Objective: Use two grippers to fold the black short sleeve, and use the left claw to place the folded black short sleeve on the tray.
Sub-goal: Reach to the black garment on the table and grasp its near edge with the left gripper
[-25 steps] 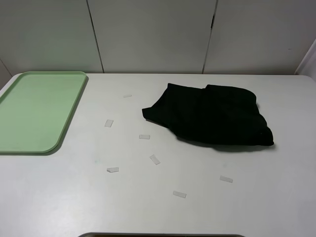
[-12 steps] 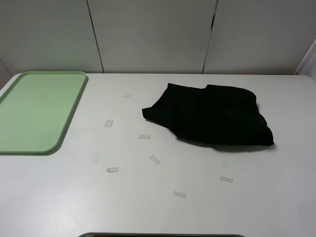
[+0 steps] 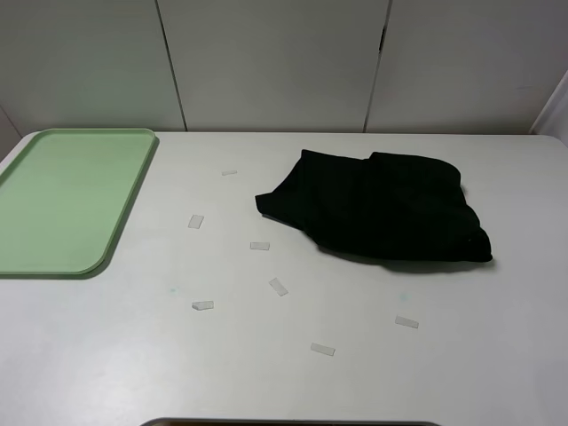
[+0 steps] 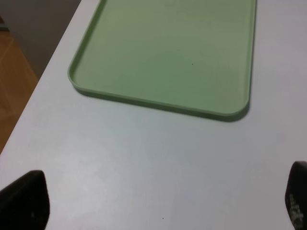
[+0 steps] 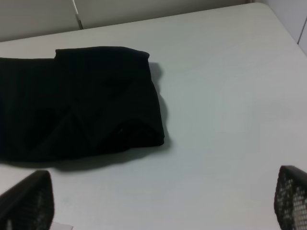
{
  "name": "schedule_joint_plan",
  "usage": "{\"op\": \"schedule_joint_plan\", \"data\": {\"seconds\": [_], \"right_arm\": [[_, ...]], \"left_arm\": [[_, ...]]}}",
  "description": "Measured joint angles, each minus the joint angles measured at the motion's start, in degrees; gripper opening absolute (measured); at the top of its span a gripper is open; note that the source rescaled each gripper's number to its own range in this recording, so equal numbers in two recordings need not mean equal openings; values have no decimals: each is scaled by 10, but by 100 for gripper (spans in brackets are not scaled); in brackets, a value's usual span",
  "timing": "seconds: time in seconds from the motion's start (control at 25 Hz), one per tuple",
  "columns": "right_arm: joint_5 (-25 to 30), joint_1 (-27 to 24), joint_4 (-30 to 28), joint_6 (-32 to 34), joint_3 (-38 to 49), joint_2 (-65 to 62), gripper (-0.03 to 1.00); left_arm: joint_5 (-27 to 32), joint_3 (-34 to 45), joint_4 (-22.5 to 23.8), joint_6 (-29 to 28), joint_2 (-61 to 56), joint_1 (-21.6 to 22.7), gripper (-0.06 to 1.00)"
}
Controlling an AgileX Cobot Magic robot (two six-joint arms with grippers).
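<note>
The black short sleeve point(image 3: 382, 209) lies bunched in a rough folded heap on the white table, right of centre; the right wrist view shows it too point(image 5: 76, 100). The pale green tray point(image 3: 67, 200) rests empty at the table's left edge and also fills the upper part of the left wrist view point(image 4: 168, 52). Neither arm appears in the exterior high view. My left gripper point(image 4: 158, 203) hovers open over bare table near the tray's short edge. My right gripper point(image 5: 163, 201) is open as well, apart from the shirt, with nothing between its fingers.
Several small clear tape strips point(image 3: 279, 286) are scattered over the table point(image 3: 284, 382) between tray and shirt. White wall panels stand behind the table. In the left wrist view the table's edge drops off to a wooden floor point(image 4: 12, 91).
</note>
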Motion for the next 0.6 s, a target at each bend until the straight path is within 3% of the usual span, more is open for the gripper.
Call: {"op": "schedule_joint_plan", "data": {"seconds": [0.6], "right_arm": [[0, 0, 0, 0, 0, 0, 100]], "left_arm": [[0, 0, 7, 0, 0, 0, 98]]}}
